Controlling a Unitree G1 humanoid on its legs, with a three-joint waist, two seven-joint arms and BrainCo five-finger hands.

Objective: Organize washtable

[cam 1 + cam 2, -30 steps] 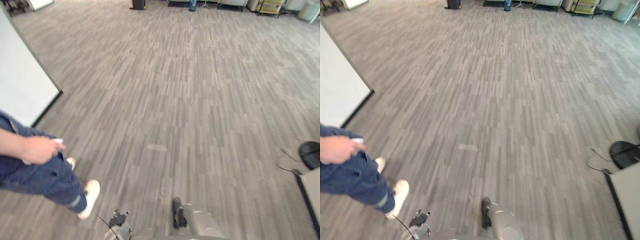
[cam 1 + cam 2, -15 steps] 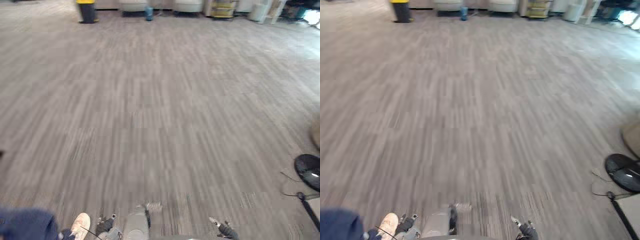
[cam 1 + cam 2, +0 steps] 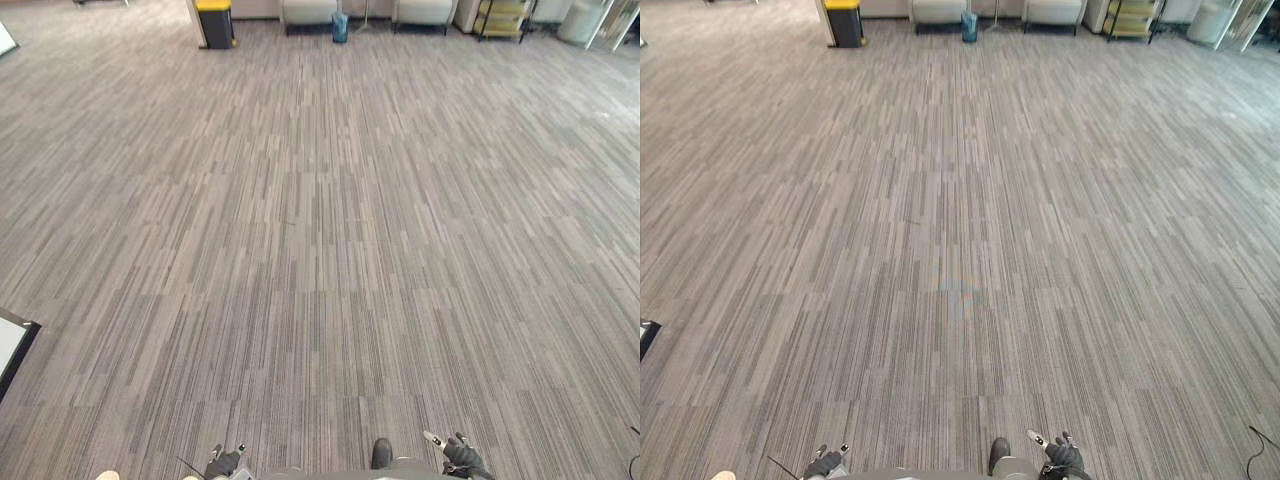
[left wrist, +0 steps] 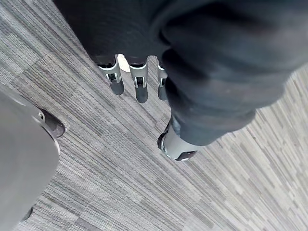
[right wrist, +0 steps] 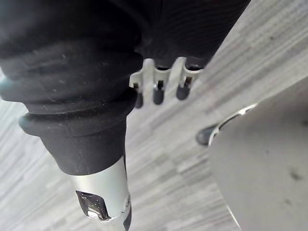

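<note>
Left robot hand (image 4: 139, 72): hangs over the grey striped carpet floor (image 3: 320, 250), fingers straight and slack, thumb apart, nothing held. Right robot hand (image 5: 157, 82): also fingers straight, thumb apart, nothing held. Both are on my near side, well short of the yellow-lidded bin (image 3: 213, 20).

I cannot tell where the thing I am to organize stands.

Corner of a white panel with a dark edge (image 3: 10, 340): left of the bin and much nearer to me.

Far edge of the floor: a pale seat (image 3: 310, 10) just right of the bin, a small blue bin (image 3: 340, 27) just right of that seat, and a shelf cart (image 3: 500, 18) well to the right.
</note>
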